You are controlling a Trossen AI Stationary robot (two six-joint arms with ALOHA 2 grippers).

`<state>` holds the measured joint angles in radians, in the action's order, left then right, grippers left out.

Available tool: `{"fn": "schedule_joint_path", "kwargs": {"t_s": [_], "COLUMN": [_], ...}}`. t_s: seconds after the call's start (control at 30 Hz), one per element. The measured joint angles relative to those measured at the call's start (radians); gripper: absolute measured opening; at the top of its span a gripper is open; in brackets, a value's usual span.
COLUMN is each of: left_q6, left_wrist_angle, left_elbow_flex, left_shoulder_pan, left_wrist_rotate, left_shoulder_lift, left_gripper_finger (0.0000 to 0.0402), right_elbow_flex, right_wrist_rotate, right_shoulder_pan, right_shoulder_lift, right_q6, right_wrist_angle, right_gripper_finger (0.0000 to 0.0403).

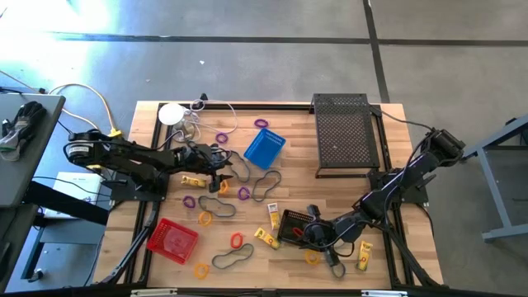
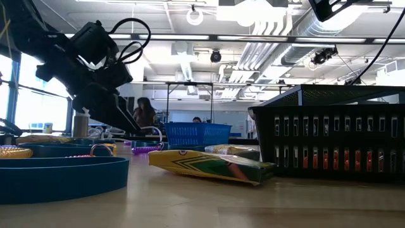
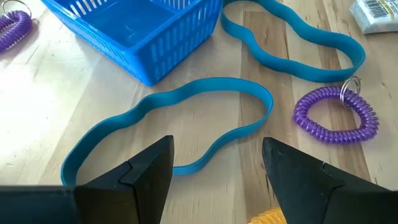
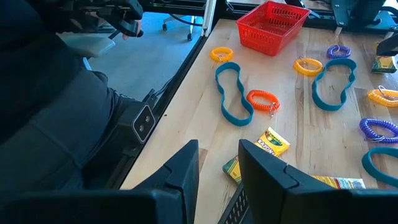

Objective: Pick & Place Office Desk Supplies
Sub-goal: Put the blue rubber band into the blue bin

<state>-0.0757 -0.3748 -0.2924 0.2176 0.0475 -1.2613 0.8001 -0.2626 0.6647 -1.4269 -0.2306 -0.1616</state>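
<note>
My left gripper [image 1: 221, 167] [image 3: 217, 146] stands open just above a teal band loop [image 3: 174, 124] that lies flat on the wood. The loop is beside the blue basket [image 1: 265, 148] [image 3: 137, 31], with a purple coil ring [image 3: 336, 115] close by. My right gripper [image 1: 312, 235] [image 4: 217, 152] is at the near right, its fingers close together above the right edge of the small black mesh basket [image 1: 293, 227] [image 2: 329, 133]. That basket stands on the table. More bands [image 1: 216, 206], coil rings [image 1: 237, 240] and yellow crayon boxes [image 1: 266, 239] lie scattered across the middle. My right gripper comes slanting down from the table's right side above the black basket's right edge. A strip of its mesh wall [image 4: 235, 198] shows low between the two fingers. The fingers themselves are well above the basket, not touching it. The basket's bottom stays on the table.
A red basket [image 1: 172, 241] [image 4: 270, 25] stands at the near left. The large flat black mesh tray [image 1: 346, 132] lies at the far right. A white disc with cables [image 1: 171, 114] sits at the far left. A crayon box [image 4: 272, 142] lies just ahead of my right gripper.
</note>
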Motion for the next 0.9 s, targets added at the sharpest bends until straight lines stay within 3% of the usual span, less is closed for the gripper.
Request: {"fn": "schedule_joint_path", "kwargs": {"t_s": [0.53,0.9], "left_q6": [-0.035,-0.093], "left_wrist_angle": [0.017,-0.170], "left_elbow_flex": [0.000,0.000], "left_shoulder_pan": [-0.003,-0.053], "left_wrist_rotate": [-0.016,-0.133], "left_shoulder_lift": [-0.001,-0.196], "left_gripper_finger": [0.0238,0.0238], "right_elbow_flex": [0.000,0.000], "right_wrist_rotate": [0.000,-0.023], "right_shoulder_pan": [0.000,0.000], "right_shoulder_lift": [0.000,0.000], "right_q6": [0.000,0.019], "right_wrist_angle": [0.000,-0.002], "right_gripper_finger": [0.0100,0.0100]}}
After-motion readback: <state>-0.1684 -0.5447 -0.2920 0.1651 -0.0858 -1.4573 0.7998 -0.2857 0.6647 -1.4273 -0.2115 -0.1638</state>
